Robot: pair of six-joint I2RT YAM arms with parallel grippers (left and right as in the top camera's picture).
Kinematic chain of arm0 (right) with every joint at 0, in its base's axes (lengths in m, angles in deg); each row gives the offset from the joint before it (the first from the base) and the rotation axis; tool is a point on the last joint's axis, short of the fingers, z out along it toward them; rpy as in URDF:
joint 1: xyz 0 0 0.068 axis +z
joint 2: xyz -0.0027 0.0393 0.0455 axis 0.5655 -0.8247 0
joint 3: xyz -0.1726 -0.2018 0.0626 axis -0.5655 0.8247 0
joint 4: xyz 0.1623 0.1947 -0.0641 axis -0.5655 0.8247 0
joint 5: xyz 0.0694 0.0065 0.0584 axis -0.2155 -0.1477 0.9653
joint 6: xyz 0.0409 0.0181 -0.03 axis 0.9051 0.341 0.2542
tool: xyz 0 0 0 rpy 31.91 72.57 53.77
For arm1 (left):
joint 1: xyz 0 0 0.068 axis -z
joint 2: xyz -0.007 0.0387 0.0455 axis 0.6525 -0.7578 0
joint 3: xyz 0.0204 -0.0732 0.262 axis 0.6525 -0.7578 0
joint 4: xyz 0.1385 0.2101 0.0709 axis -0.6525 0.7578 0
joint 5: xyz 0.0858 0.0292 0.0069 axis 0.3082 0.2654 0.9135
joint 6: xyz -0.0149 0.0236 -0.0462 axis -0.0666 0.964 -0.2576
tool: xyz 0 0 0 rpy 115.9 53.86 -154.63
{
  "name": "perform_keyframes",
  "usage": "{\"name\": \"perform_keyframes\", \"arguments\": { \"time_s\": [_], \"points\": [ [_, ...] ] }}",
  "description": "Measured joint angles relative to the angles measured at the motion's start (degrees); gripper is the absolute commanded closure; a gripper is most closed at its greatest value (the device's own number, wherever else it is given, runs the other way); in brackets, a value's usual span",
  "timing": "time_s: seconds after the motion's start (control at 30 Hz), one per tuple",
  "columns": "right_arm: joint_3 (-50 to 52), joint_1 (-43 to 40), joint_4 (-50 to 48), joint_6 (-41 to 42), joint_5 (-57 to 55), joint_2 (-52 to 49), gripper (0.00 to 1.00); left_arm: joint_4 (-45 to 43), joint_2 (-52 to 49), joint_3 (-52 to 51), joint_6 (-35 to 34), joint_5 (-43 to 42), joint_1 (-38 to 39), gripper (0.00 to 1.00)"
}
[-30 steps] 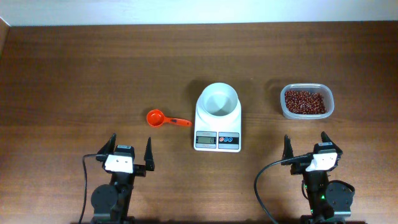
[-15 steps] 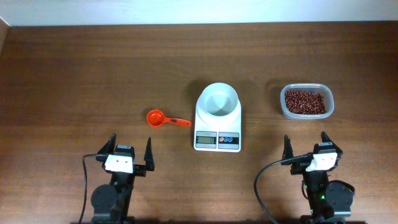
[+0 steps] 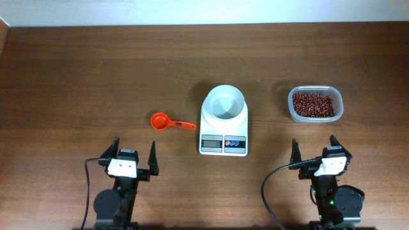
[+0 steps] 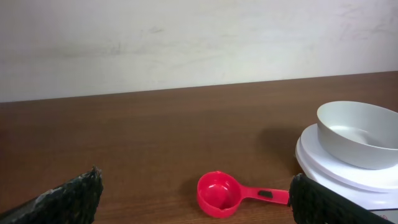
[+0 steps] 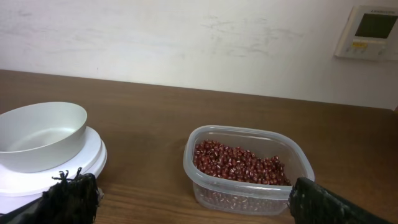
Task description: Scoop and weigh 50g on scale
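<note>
The white scale (image 3: 223,131) stands mid-table with an empty white bowl (image 3: 223,102) on top; the bowl (image 4: 357,134) (image 5: 38,135) shows in both wrist views. The red-brown beans (image 3: 313,105) (image 5: 239,163) fill a clear plastic tub (image 3: 339,108) to the scale's right. A red scoop (image 3: 165,121) (image 4: 221,193) lies left of the scale, handle pointing at it. My left gripper (image 3: 133,154) (image 4: 196,199) is open near the front edge, short of the scoop. My right gripper (image 3: 314,148) (image 5: 193,199) is open, short of the tub. Neither holds anything.
A pale wall (image 4: 186,43) runs behind the table's far edge. A wall-mounted control panel (image 5: 370,31) sits at the upper right of the right wrist view. Black cables (image 3: 275,176) trail from both arms at the front.
</note>
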Motion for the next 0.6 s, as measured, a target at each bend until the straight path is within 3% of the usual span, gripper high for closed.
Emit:
{"name": "perform_keyframes", "arguments": {
  "time_s": [0.6],
  "points": [
    [0.0, 0.0, 0.0, 0.0, 0.0, 0.0, 0.01, 0.0, 0.0, 0.0, 0.0, 0.4, 0.0, 0.01]
  ]
}}
